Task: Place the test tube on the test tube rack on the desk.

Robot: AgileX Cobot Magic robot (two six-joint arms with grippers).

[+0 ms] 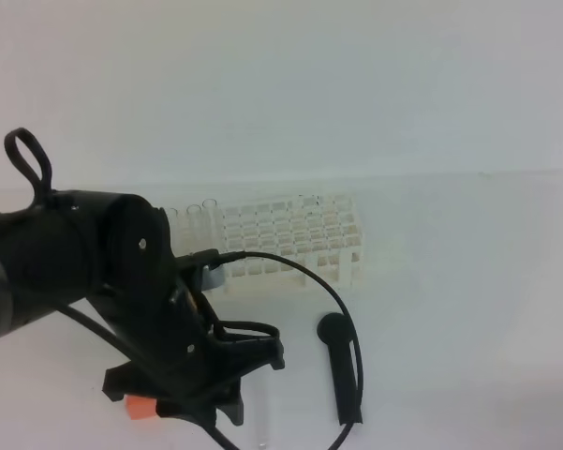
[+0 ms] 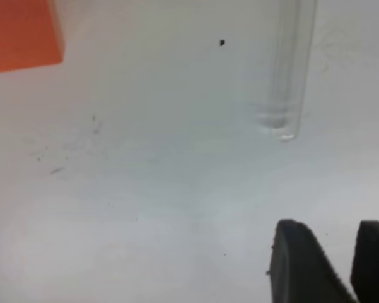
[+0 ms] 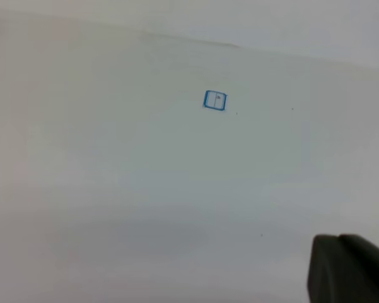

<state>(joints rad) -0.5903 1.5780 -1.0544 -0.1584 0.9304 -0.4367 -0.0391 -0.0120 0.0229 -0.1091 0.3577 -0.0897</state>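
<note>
Well, here is what I see from my seat.

Test tube: a clear glass test tube [image 2: 289, 76] lies flat on the table in my left wrist view. Its round end points toward the camera. Nothing touches it.

Tube and hand: the tube sits ahead of the left hand [image 2: 347, 265], apart from it.

Left hand: I see two dark fingers [image 2: 303, 265] low in the left wrist view, with a gap between them. The gap holds nothing, so this hand is open.

Left arm: in the high view, the big black left arm [image 1: 122, 300] fills the lower left and reaches down to the table.

Test tube rack: the white test tube rack [image 1: 295, 239] stands on the table, past the arm, near the middle of the high view. A few clear tubes [image 1: 199, 217] stand at its left end.

Orange block: an orange block [image 2: 22, 31] lies on the table, left of the tube and well apart from it.

Black tool: a long black thing with a round end [image 1: 340, 361] lies flat, near the rack.

Right hand: I only see a dark corner of the right hand [image 3: 350, 268]. It is closed and holds nothing.

Blue mark: a small blue square [image 3: 214, 100] is on the white table [image 3: 113, 177] ahead of the right hand.
</note>
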